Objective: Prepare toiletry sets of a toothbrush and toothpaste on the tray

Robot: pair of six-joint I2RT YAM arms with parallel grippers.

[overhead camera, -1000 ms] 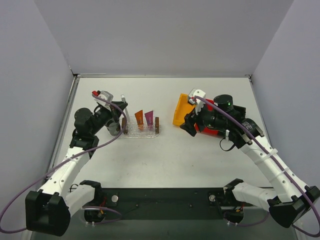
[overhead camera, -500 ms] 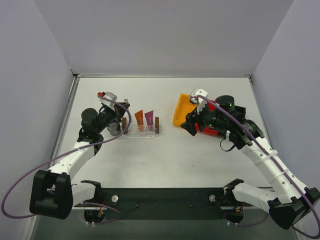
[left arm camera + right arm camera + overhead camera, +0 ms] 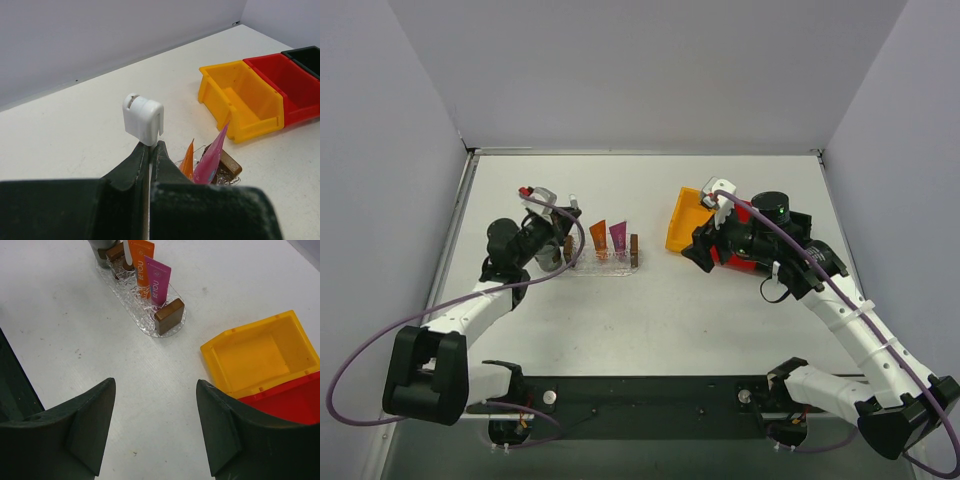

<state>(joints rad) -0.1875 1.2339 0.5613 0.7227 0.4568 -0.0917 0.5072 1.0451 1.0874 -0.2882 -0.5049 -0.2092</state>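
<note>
My left gripper (image 3: 558, 240) (image 3: 150, 146) is shut on the white toothbrush (image 3: 143, 119) (image 3: 573, 212), which stands roughly upright at the left end of the tray (image 3: 605, 268). The toothbrush's lower end is hidden. An orange toothpaste tube (image 3: 598, 238) (image 3: 141, 254) and a pink one (image 3: 618, 236) (image 3: 157, 279) stand side by side in the clear tray (image 3: 131, 304), between its brown end blocks (image 3: 169, 315). My right gripper (image 3: 699, 250) (image 3: 155, 386) hovers open over bare table to the tray's right, holding nothing.
An orange bin (image 3: 683, 222) (image 3: 260, 355) lies open and tilted beside the right gripper. A red bin (image 3: 292, 400) (image 3: 285, 82) adjoins it, mostly under the right arm from above. A black bin (image 3: 307, 54) follows it. Grey walls close the table's back and sides.
The left arm has shifted right, bringing its gripper and the toothbrush closer to the tray's left end. The right arm has barely moved.
</note>
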